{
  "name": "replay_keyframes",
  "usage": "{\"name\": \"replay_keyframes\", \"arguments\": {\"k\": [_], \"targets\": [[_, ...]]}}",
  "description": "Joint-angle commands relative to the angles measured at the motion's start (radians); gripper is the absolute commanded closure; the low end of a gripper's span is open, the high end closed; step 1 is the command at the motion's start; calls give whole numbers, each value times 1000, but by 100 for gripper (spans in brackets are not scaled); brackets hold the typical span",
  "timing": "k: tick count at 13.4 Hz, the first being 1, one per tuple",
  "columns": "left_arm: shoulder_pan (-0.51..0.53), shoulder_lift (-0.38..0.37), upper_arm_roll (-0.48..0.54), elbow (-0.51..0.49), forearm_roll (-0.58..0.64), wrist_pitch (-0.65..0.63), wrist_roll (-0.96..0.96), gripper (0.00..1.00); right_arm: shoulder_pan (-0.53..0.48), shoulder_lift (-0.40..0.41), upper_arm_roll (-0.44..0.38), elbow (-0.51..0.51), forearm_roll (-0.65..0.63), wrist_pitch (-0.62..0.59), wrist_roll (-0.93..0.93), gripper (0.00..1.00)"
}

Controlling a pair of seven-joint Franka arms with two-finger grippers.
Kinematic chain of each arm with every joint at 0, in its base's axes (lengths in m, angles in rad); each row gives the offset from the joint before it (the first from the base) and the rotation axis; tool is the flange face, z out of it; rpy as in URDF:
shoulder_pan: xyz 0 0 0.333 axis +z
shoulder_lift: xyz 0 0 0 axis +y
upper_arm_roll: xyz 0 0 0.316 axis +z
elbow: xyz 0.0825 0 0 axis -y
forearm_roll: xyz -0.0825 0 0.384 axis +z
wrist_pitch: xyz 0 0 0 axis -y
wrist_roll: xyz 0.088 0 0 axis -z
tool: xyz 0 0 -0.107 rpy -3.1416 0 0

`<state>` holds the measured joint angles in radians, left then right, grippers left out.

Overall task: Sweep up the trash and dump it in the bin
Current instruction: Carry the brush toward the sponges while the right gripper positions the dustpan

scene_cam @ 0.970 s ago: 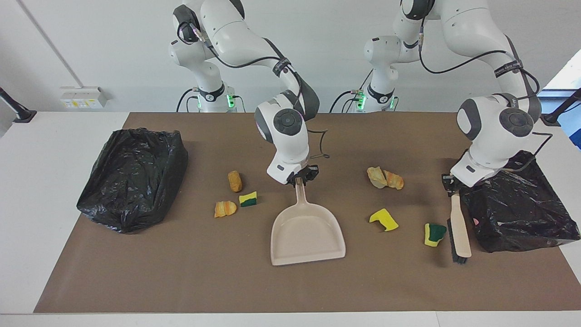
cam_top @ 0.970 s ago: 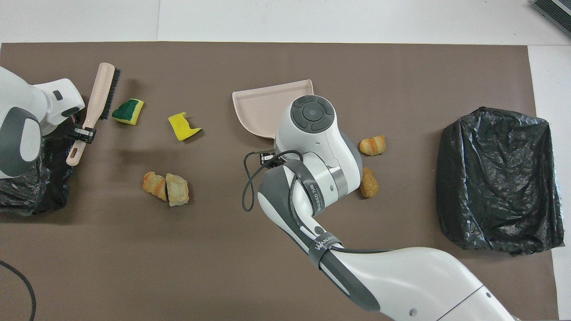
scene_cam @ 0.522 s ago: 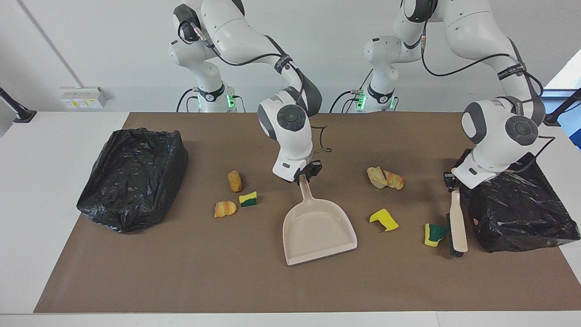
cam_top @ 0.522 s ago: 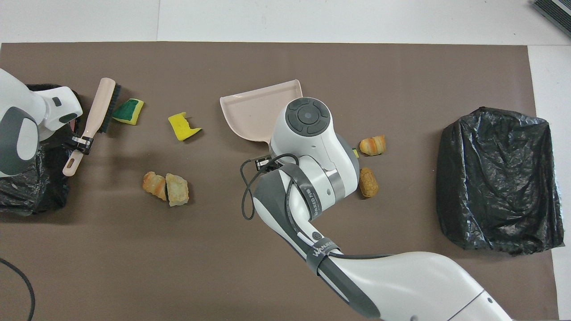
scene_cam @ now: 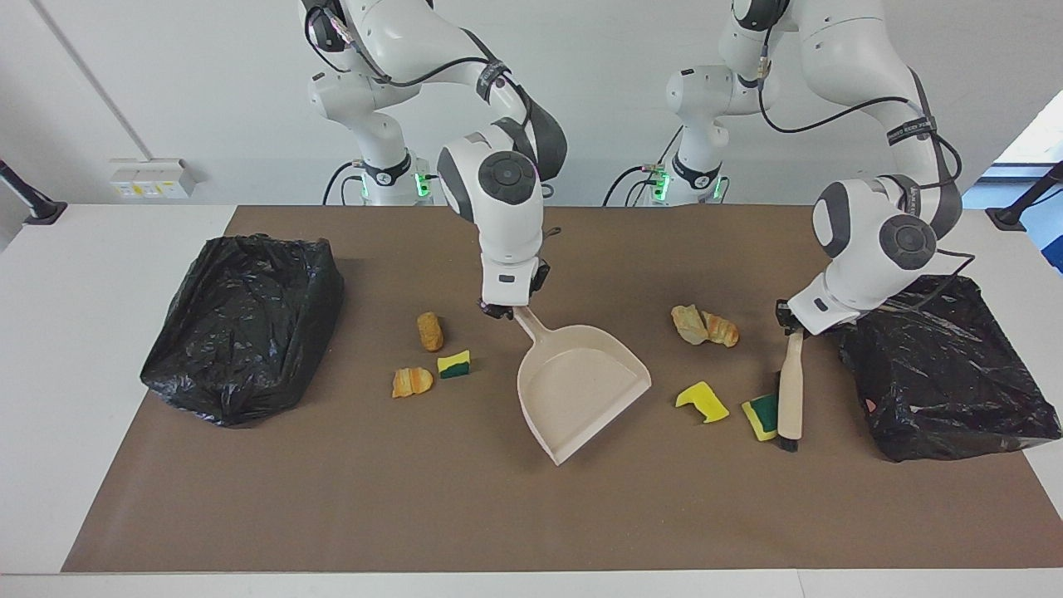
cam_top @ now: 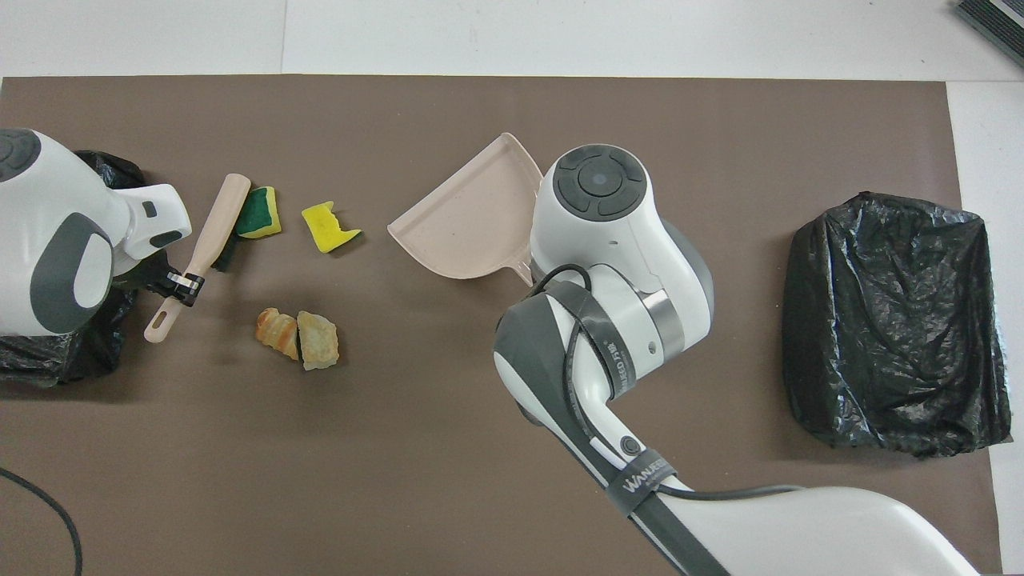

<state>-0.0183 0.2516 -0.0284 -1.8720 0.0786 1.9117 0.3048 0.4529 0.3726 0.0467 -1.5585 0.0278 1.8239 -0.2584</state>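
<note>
Gripping the dustpan handle – right pincer bent steeply down, left pincer clenched on the brush handle.

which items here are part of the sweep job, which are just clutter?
Job: dustpan, brush, sponge scraps, bread chunks, bin bags.
Lying about: brown mat, wall socket box.

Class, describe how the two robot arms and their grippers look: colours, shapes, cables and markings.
Both arms are glossy white, rounded segments with dark grey joint caps. Black cables loop along them, fastened by lettered grey straps. Green lights glow at the bases. The left gripper and right gripper are small and black.
</note>
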Motion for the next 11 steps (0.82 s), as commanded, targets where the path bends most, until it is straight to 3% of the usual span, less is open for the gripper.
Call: {"name": "replay_keyframes", "arguments": {"k": [1, 4, 7, 11], "targets": [[-15, -41, -27, -42, -60, -52, -1, 100, -17, -67, 10, -107, -60, 23, -160, 100], [-28, -66, -77, -79, -76, -72, -58, 100, -8, -104, 13, -182, -83, 83, -312, 100], [-29, -81, -142, -84, -80, -144, -145, 100, -2, -178, 15, -341, -79, 194, -395, 100], [-34, -144, -174, -93, -134, -178, -228, 100, -3, -190, 16, -380, -82, 221, -475, 100]]}}
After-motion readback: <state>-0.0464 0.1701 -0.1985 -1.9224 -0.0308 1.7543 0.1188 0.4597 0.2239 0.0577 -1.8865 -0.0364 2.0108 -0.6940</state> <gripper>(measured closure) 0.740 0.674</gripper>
